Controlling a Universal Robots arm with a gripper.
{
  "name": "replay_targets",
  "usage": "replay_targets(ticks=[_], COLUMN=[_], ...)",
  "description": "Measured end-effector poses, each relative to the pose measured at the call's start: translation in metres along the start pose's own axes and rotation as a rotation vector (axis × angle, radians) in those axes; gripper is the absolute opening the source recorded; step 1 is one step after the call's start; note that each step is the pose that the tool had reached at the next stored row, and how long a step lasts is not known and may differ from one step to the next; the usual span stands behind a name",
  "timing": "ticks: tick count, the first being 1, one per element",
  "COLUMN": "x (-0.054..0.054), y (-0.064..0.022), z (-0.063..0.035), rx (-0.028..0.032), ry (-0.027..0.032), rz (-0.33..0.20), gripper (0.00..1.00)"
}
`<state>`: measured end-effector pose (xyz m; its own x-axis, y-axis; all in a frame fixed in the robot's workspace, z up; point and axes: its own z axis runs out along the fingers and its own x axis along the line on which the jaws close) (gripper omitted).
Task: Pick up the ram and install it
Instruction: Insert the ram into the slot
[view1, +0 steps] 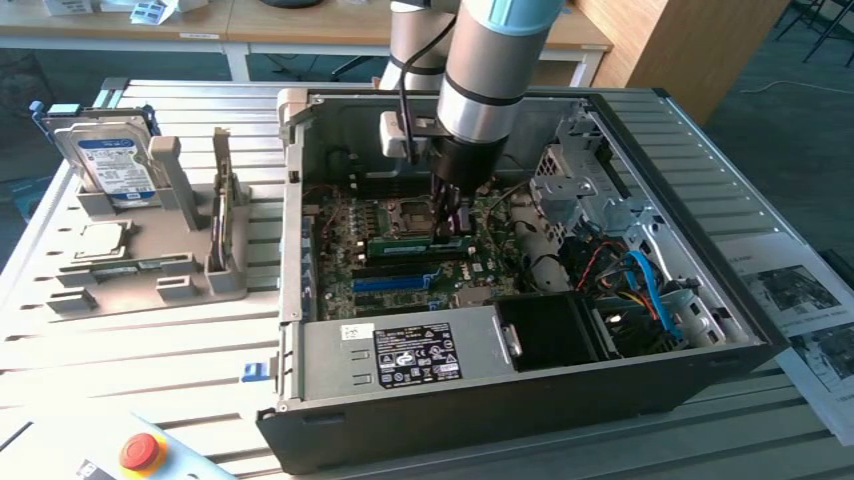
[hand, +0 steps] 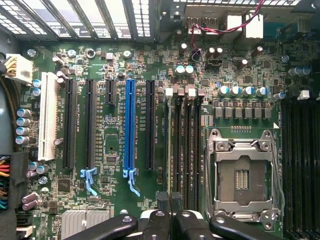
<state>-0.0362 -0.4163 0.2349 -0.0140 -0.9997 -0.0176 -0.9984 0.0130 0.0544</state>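
One robot gripper (view1: 449, 222) stands inside one open black metal computer case (view1: 534, 400). Its two black fingers (hand: 162, 200) are pinched together on the top edge of one long, thin green circuit-board ram stick (view1: 404, 243). The stick lies in line with a black memory slot on the green motherboard (hand: 110, 200), beside one square metal processor socket (hand: 242, 175). Whether it is fully seated cannot be told.

One long blue plastic slot (hand: 130, 125) and one white slot (hand: 47, 115) lie further along the board.

Outside the case, on the exterior view's left, one grey moulded fixture (view1: 127, 290) holds:
- a second green stick (view1: 220, 195), upright
- one labelled silver hard drive (view1: 114, 165)
- one square silver processor chip (view1: 100, 240)
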Motion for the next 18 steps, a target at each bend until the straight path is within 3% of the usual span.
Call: replay_targets(ticks=[18], x=[-0.0001], y=[0.0005], z=[0.0037], rx=[0.0012], ry=[0.0003], rz=[0.000], gripper=[0.11])
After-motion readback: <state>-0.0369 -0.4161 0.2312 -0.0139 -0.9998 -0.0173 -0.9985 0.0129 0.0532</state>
